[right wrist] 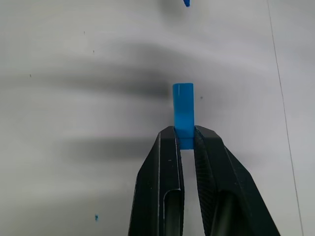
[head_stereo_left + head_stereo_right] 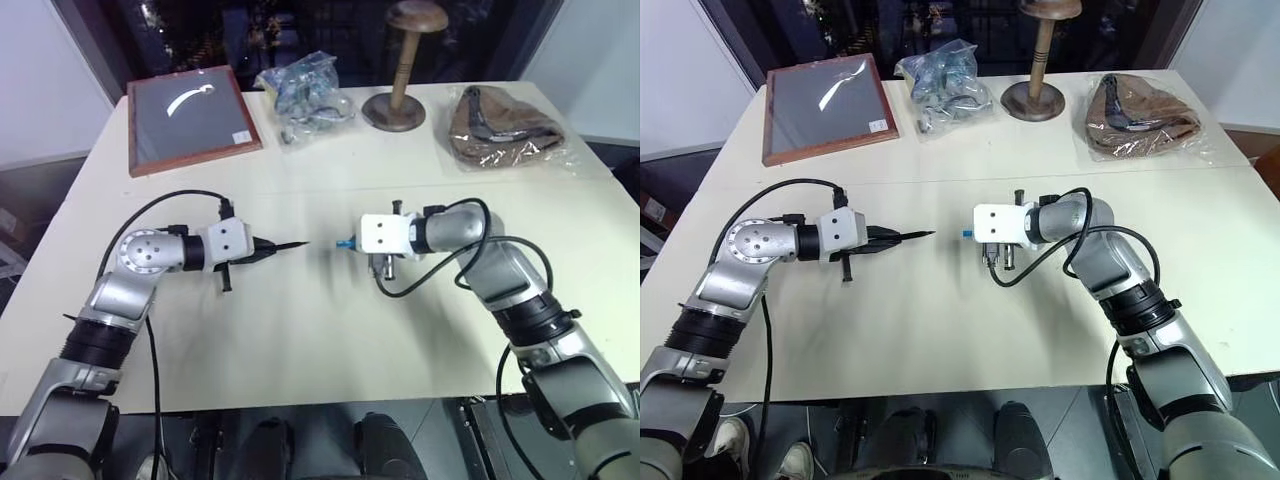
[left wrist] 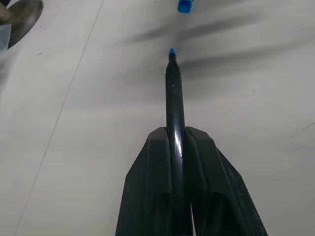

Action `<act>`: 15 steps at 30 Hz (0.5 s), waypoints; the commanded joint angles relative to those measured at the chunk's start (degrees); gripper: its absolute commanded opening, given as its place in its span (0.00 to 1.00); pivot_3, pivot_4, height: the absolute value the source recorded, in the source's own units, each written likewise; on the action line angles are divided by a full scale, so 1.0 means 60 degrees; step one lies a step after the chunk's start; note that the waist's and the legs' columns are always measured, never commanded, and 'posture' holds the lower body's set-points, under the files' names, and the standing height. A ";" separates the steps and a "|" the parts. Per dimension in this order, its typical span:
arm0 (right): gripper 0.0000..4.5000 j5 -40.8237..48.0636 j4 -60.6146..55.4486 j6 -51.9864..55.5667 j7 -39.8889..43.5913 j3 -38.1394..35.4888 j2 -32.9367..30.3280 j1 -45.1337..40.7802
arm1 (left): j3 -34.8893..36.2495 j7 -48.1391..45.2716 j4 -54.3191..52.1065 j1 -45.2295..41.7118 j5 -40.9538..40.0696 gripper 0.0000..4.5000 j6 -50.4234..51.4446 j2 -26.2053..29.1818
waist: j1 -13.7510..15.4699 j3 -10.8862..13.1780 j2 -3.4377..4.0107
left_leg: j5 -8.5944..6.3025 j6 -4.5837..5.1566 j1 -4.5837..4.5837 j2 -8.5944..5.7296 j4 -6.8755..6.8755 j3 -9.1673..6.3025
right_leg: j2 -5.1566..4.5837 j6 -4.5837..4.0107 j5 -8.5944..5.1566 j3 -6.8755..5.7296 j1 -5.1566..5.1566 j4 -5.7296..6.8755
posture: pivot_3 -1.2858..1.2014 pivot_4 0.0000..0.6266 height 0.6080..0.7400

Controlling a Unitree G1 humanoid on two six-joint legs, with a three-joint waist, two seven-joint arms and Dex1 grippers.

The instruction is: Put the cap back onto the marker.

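Left claw (image 2: 878, 240): gripping the marker (image 2: 908, 237), which is pointing level toward the right claw.
Right claw (image 2: 973, 234): pinching the cap (image 2: 967, 235), facing the marker tip, a gap lying between them.
Table (image 2: 940, 330): carrying a frame (image 2: 826, 108), bags (image 2: 945, 88) and a wooden stand (image 2: 1034, 98) at the far edge.

The white worktop (image 2: 330, 330) carries four things along its far edge: a wood-framed dark board (image 2: 190, 118), a clear bag of small items (image 2: 305, 95), a wooden stand (image 2: 398, 108), and a bagged brown object (image 2: 503, 128).
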 commanded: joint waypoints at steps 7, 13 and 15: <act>0.03 0.0050 -0.0044 -0.0103 -0.0175 0.0099 0.0198 -0.0564 | 0.0187 0.0211 -0.0313 -0.0219 0.0109 0.00 -0.0298 -0.0042 | 0.0010 0.0000 0.0000 | 0.0000 0.0000 0.0000 0.0000 0.0001 -0.0002 | -0.0001 0.0000 0.0000 -0.0004 0.0000 0.0003 | 0.52 0.24 1.00; 0.03 0.0058 0.0066 -0.0166 -0.0187 0.0167 0.0266 -0.0719 | 0.0162 0.0246 -0.0337 -0.0329 0.0091 0.00 -0.0218 -0.0102 | 0.0005 0.0000 0.0000 | 0.0000 0.0000 0.0000 0.0000 0.0000 -0.0002 | -0.0002 0.0000 0.0000 -0.0007 0.0000 0.0003 | 0.52 0.24 1.00; 0.03 0.0072 0.0087 -0.0164 -0.0192 0.0193 0.0299 -0.0742 | 0.0156 0.0246 -0.0345 -0.0359 0.0082 0.00 -0.0195 -0.0113 | 0.0005 0.0000 0.0000 | 0.0000 0.0000 0.0000 0.0000 0.0001 -0.0003 | -0.0002 0.0000 0.0000 -0.0009 0.0000 0.0003 | 0.52 0.24 1.00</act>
